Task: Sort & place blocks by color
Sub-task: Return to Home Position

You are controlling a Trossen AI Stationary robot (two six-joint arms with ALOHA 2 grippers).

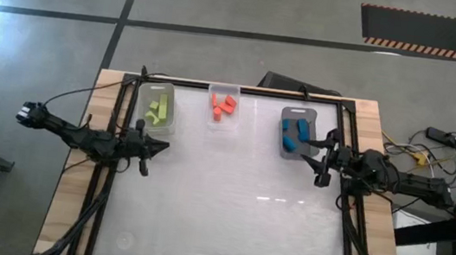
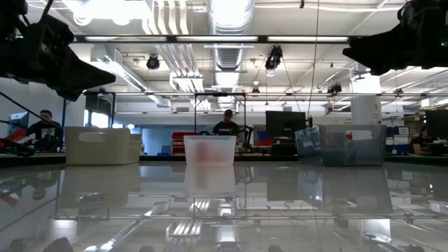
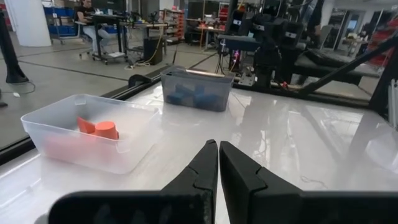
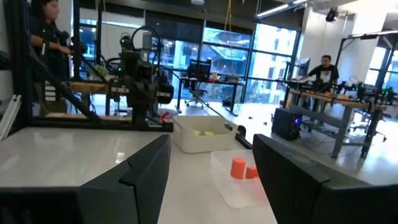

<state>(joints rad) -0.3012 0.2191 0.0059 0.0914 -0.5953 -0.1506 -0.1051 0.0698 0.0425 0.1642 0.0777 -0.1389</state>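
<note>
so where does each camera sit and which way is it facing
high view: overhead, straight down on the table; both arms, left tool and right tool.
low view: tabletop height, level toward white bin, clear bin, grey bin; left arm, right arm dark in top corners.
left wrist view: on left arm, facing the right arm; own shut fingers.
right wrist view: on right arm, facing the left arm; own open fingers.
shared: both wrist views see the clear bin's orange blocks.
</note>
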